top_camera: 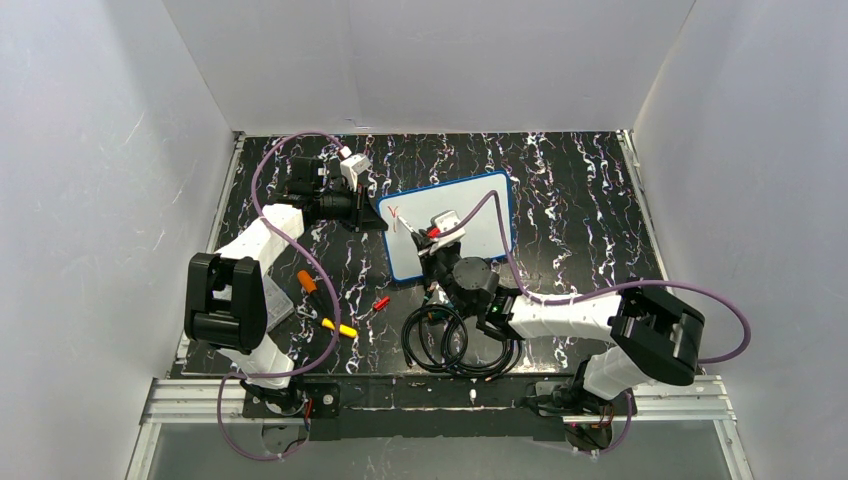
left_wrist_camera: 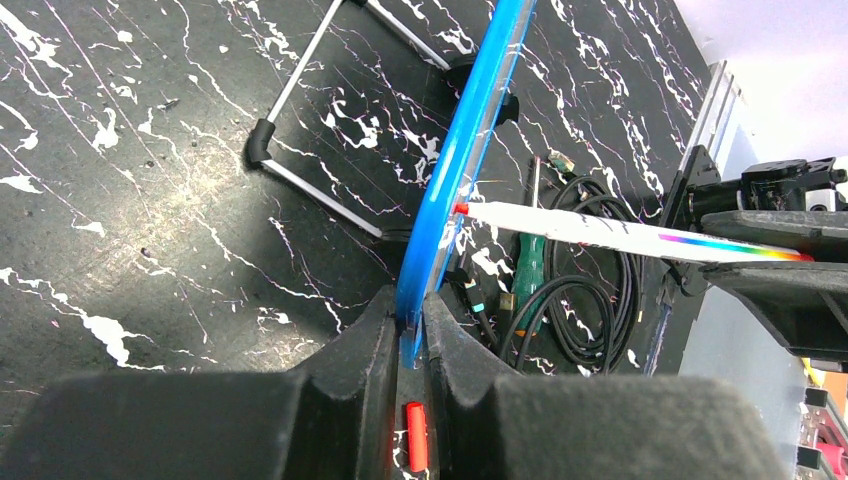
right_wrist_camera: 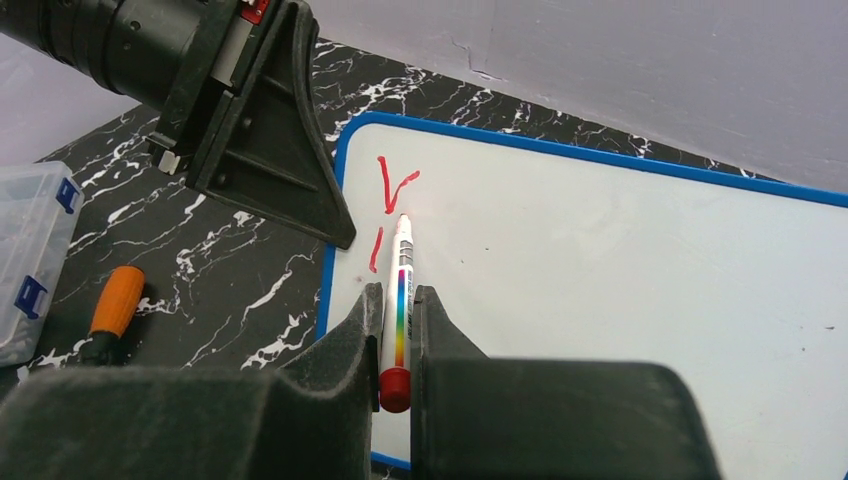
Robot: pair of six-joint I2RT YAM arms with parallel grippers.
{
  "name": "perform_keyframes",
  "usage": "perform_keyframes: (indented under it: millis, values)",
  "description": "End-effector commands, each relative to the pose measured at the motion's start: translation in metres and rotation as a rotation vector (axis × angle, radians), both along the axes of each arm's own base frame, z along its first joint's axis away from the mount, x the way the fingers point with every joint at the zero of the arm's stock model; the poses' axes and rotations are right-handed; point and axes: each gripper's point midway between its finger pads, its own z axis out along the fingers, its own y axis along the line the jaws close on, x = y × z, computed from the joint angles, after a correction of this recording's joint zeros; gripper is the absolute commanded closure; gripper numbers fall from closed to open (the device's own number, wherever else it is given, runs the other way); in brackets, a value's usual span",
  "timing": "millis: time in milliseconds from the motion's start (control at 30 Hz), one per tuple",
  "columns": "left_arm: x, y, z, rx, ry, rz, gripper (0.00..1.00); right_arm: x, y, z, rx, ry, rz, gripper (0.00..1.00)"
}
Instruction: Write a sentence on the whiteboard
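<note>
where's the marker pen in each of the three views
top external: the marker is at centre, over the left part of the whiteboard.
left wrist: the marker is right of centre, a white barrel with a rainbow stripe, its red tip at the edge-on board.
right wrist: the marker is at bottom centre, held in the right pincer, tip by the red strokes.
shared landmark: the whiteboard's blue frame.

Blue-framed whiteboard point(top_camera: 480, 205), propped tilted, red sentence point(right_wrist_camera: 386, 195) begun
</note>
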Motion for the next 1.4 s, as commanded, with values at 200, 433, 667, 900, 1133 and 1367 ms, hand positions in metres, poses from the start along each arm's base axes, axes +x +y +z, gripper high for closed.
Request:
perform_keyframes:
  millis: [200,433,667,900,1133,1367]
  values:
    - [-0.005,0.0,0.024,-0.009,-0.062,-0.013,1.0,0.0,0.003,0.012,0.054,-0.007,0.017,0.99]
    - [-0.005,-0.001,0.024,-0.009,-0.062,-0.014,1.0,-0.006,-0.008,-0.004,0.048,0.04,0.005,0.99]
    - [-0.005,0.0,0.023,-0.009,-0.059,-0.013,1.0,-0.002,-0.016,-0.005,0.037,0.033,-0.045,0.99]
    - [-0.005,0.0,0.023,-0.008,-0.059,-0.014,1.0,0.002,-0.013,0.015,0.064,-0.009,-0.055,0.99]
    - [-0.005,-0.001,0.023,-0.009,-0.059,-0.015,1.0,0.004,-0.005,0.026,0.078,-0.043,-0.037,0.99]
    - [-0.005,0.0,0.023,-0.007,-0.058,-0.014,1.0,0.0,-0.006,0.038,0.115,-0.059,-0.015,0.99]
